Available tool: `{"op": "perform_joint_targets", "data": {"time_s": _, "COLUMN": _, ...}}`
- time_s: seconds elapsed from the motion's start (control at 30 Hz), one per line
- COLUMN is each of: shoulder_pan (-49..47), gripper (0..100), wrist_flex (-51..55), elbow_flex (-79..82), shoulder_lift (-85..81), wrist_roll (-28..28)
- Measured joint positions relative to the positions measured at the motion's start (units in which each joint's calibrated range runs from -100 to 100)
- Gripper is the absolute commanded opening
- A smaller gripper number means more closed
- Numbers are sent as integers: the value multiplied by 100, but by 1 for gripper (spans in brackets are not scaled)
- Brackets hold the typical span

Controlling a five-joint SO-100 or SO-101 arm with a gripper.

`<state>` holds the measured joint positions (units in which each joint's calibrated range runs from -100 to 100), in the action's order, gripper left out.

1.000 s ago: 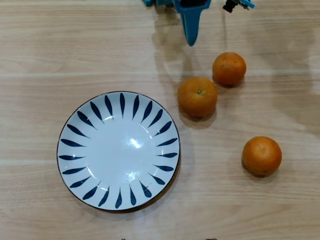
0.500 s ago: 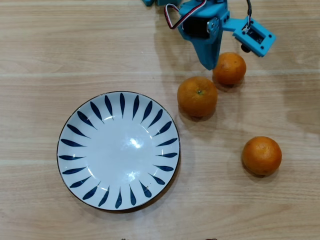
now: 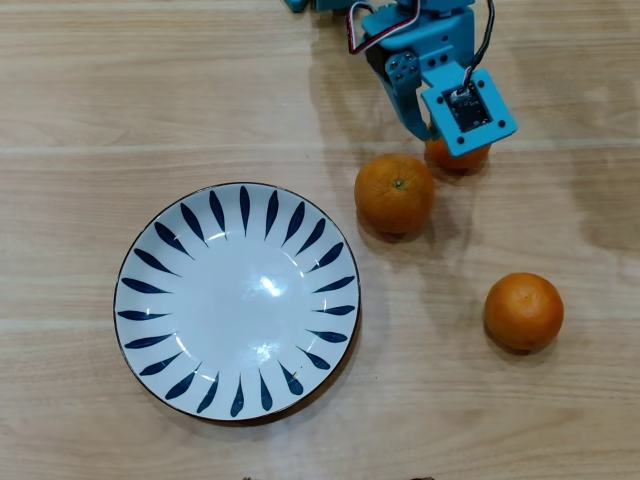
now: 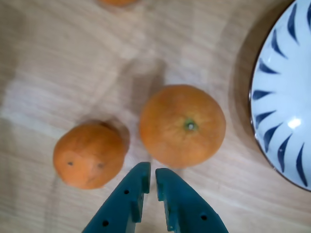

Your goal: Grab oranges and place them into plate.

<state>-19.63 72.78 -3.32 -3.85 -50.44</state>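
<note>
End effector (image 4: 151, 178): teal, fingers nearly pressed together, empty, above table (image 4: 58, 58). Oranges: three, dimpled; largest (image 4: 182, 125) green-stemmed, near plate (image 3: 237, 298); second (image 4: 89, 154) just beside it; third (image 3: 523, 311) well apart. Plate: white, blue petal strokes, dark edge.

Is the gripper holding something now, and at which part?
Nothing is held: the gripper is closed and empty, just short of two oranges.

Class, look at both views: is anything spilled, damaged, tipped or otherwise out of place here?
Nothing stands out. The plate lies flat and empty, unchipped where visible. Three oranges rest whole on the wooden table, none in the plate. The hand, fingers nearly together, holds nothing.
</note>
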Motion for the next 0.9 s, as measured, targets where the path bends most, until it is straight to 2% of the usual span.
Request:
{"op": "perform_joint_targets", "data": {"time_s": 0.07, "shoulder_pan": 76, "gripper": 7, "wrist_flex": -121, "elbow_flex": 416, "shoulder_lift": -51, "wrist_roll": -10}}
{"op": "perform_joint_targets", "data": {"time_s": 0.23, "shoulder_pan": 194, "gripper": 25, "wrist_flex": -1154, "elbow_flex": 1673, "shoulder_lift": -508, "wrist_roll": -10}}
{"op": "perform_joint_targets", "data": {"time_s": 0.33, "shoulder_pan": 228, "gripper": 30, "wrist_flex": -1817, "elbow_flex": 2293, "shoulder_lift": -787, "wrist_roll": -10}}
{"op": "perform_joint_targets", "data": {"time_s": 0.47, "shoulder_pan": 228, "gripper": 32, "wrist_flex": -2076, "elbow_flex": 2461, "shoulder_lift": -982, "wrist_roll": -120}}
{"op": "perform_joint_targets", "data": {"time_s": 0.7, "shoulder_pan": -101, "gripper": 32, "wrist_flex": -1886, "elbow_flex": 2506, "shoulder_lift": -1033, "wrist_roll": -965}}
{"op": "perform_joint_targets", "data": {"time_s": 0.9, "shoulder_pan": -304, "gripper": 32, "wrist_flex": -1886, "elbow_flex": 2506, "shoulder_lift": -1033, "wrist_roll": -1174}}
